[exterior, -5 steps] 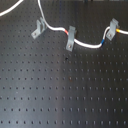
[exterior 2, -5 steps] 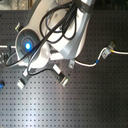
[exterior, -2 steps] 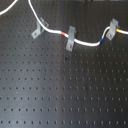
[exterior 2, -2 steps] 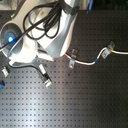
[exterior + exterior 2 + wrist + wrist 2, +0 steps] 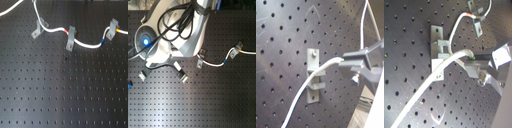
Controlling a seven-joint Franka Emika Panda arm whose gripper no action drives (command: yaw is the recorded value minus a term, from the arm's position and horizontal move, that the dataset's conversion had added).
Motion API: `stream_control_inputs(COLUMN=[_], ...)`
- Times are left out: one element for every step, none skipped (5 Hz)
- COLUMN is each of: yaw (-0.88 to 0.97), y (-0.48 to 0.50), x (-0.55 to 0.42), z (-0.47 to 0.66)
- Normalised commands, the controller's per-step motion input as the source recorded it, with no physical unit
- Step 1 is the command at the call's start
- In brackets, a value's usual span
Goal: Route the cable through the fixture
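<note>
The white cable (image 5: 87,46) runs from the first exterior view's top edge down past the slanting grey fixture (image 5: 38,31), on through two more clips, with its red band by the middle clip and its blue and yellow bands near the last one. In both wrist views my gripper (image 5: 350,60) (image 5: 475,59) is shut on the cable (image 5: 311,82) (image 5: 444,65), close in front of a grey clip (image 5: 314,57) (image 5: 438,40); I cannot tell which clip. The gripper is out of the first exterior view. In the second exterior view the arm (image 5: 188,35) hides it and the fixture.
A taller upright clip (image 5: 70,38) (image 5: 201,59) and an arched-top clip (image 5: 113,26) (image 5: 237,49) hold the cable (image 5: 218,62). All stand on a black perforated board (image 5: 65,95). Black hoses hang around the arm.
In the second exterior view the arm swung left, then back a little to the right. In the first exterior view the cable by the fixture has barely shifted.
</note>
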Motion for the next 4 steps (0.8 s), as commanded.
stream_control_inputs(yaw=[0.00, -0.36, -0.30, 0.00], y=[0.000, -0.164, -0.144, -0.003], x=[-0.010, -0.319, -0.274, -0.017], z=[0.08, 0.34, 0.24, 0.00])
